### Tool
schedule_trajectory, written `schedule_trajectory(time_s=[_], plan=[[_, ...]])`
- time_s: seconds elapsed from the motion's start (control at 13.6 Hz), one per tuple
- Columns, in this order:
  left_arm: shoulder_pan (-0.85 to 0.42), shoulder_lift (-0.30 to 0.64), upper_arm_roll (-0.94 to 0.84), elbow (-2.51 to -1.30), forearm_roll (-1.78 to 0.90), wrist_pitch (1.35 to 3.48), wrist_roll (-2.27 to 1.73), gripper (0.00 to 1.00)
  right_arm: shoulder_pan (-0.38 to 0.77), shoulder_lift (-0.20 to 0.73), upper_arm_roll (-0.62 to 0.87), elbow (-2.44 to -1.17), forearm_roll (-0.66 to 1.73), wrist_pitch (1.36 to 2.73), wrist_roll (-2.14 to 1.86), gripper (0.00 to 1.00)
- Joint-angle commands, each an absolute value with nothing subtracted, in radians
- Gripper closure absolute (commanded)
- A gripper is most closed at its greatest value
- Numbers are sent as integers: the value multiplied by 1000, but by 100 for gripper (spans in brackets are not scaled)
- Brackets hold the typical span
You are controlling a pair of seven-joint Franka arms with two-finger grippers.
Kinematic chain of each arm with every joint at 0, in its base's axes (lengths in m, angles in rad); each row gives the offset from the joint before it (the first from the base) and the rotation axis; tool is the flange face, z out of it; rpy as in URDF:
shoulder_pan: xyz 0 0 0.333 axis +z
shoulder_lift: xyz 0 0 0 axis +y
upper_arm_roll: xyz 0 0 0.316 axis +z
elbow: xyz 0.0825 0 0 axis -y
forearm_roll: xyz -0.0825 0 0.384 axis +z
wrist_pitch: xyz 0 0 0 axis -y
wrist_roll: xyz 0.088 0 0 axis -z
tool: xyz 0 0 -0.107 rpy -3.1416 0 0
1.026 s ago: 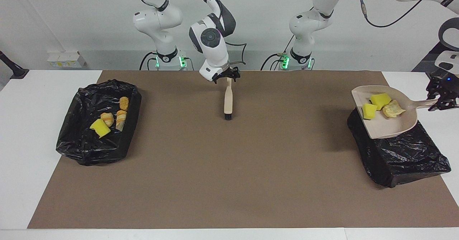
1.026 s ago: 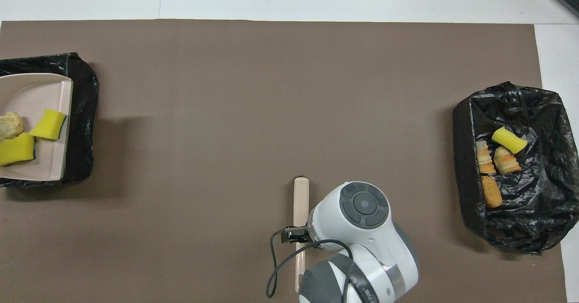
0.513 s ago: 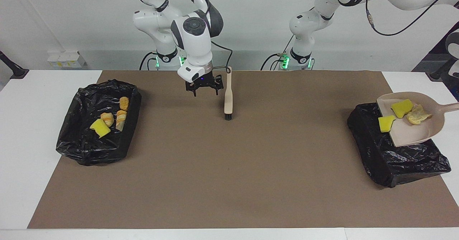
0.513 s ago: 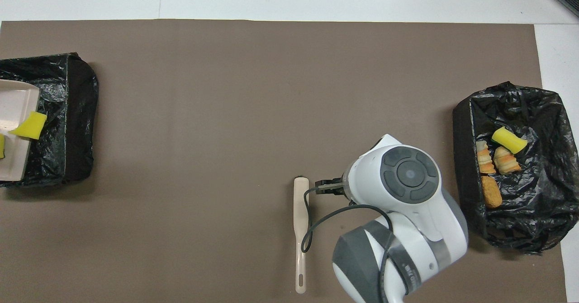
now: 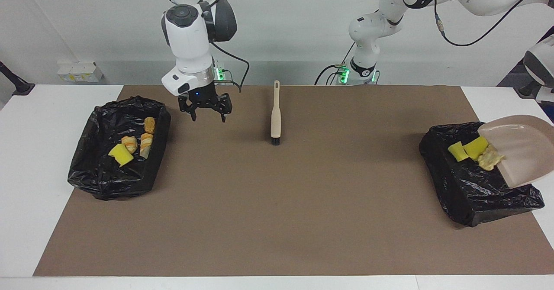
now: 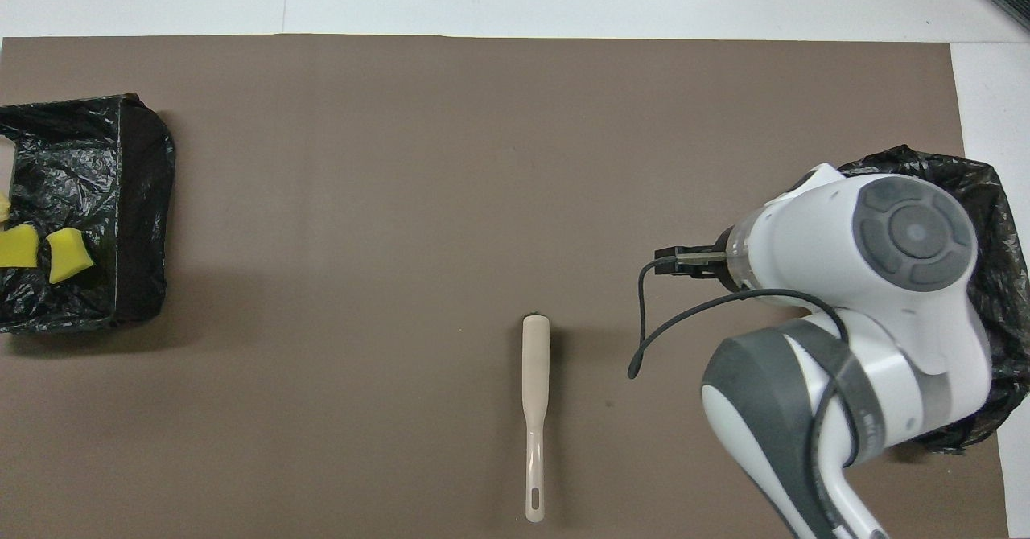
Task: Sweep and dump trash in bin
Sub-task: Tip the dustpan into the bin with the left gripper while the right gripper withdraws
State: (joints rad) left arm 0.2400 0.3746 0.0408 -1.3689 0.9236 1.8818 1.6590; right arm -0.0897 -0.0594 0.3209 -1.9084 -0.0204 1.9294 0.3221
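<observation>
A beige dustpan (image 5: 523,151) hangs steeply tipped over the black-lined bin (image 5: 476,190) at the left arm's end. Its handle runs out of view, and so does my left gripper that holds it. Trash lies in this bin at the pan's lip: two yellow sponge chunks (image 5: 457,150) (image 6: 64,253) and a tan bit (image 5: 489,160). The beige brush (image 5: 275,117) (image 6: 535,378) lies alone on the brown mat. My right gripper (image 5: 208,119) hovers open and empty over the mat, between the brush and the other bin.
A second black-lined bin (image 5: 99,177) at the right arm's end holds a yellow sponge chunk (image 5: 120,155) and three pastry bits (image 5: 146,145). In the overhead view the right arm (image 6: 885,281) covers most of it. White table borders the mat.
My right gripper left the brush's handle and swung toward the bin at the right arm's end. The dustpan tipped further and its trash slid off into the bin.
</observation>
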Motion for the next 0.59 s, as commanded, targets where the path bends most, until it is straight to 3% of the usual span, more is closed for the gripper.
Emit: schedule_trajectory(time_s=[0.0, 0.29, 0.51], plan=[[177, 259, 54, -1494, 1006, 1832, 1548, 100, -138, -64, 333, -1833, -32, 1852, 291, 0], [77, 175, 48, -1549, 1115, 1700, 1442, 100, -144, -74, 295, -1731, -32, 1749, 284, 0], [-27, 170, 48, -1529, 936, 1539, 1389, 100, -144, -74, 267, -1657, -34, 1665, 285, 0]])
